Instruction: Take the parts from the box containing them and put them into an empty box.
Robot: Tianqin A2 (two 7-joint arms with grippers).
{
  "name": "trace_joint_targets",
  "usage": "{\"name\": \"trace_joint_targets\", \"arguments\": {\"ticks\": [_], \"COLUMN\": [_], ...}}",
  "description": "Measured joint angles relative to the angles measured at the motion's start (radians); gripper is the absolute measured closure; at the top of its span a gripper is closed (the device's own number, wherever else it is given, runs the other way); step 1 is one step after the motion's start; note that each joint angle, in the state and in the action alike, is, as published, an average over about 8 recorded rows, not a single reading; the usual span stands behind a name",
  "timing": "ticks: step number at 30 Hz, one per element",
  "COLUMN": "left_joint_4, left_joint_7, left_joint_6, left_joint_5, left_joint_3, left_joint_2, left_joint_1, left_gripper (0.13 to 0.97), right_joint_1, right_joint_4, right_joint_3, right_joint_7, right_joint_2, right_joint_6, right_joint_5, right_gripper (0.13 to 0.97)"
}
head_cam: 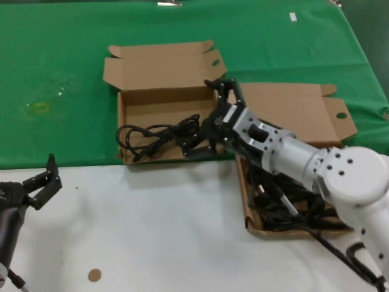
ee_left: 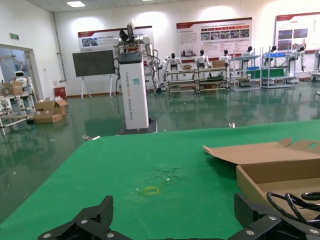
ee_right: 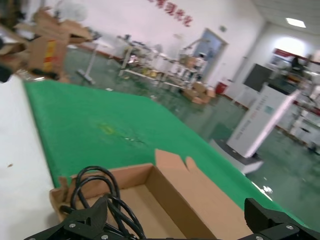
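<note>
Right gripper (head_cam: 209, 131) spread wide over small box (head_cam: 130, 125) at frame centre, cord (head_cam: 155, 135) inside it; lift straight to avoid snagging loops. Left gripper (head_cam: 42, 182) open, parked lower left

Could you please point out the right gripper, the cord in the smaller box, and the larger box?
right gripper (head_cam: 214, 125), head view, between its fingertips.
cord (head_cam: 149, 135), head view, looped middle.
larger box (head_cam: 304, 112), head view, open lid.

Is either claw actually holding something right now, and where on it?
Nothing is held. The right claw is open above the smaller box, where a power cord lies. The left claw waits open.
</note>
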Motion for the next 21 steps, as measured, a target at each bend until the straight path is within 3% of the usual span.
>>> {"name": "trace_joint_targets", "arguments": {"ticks": [11, 21], "left_joint_4": [0.0, 0.0], "left_joint_7": [0.0, 0.0], "left_joint_6": [0.0, 0.0], "left_joint_5": [0.0, 0.0], "left_joint_3": [0.0, 0.0], "left_joint_2": [0.0, 0.0], "left_joint_1": [0.0, 0.0], "left_gripper": [0.181, 0.144], "right_joint_1": [-0.171, -0.324], "right_joint_4": [0.116, 0.22], "right_joint_3": [0.09, 0.172], "right_joint_7": [0.043, 0.082], "right_joint_2": [0.006, 0.012], "right_joint_6": [0.134, 0.255], "right_joint_5": [0.084, 0.16], "right_gripper": [0.129, 0.129]}}
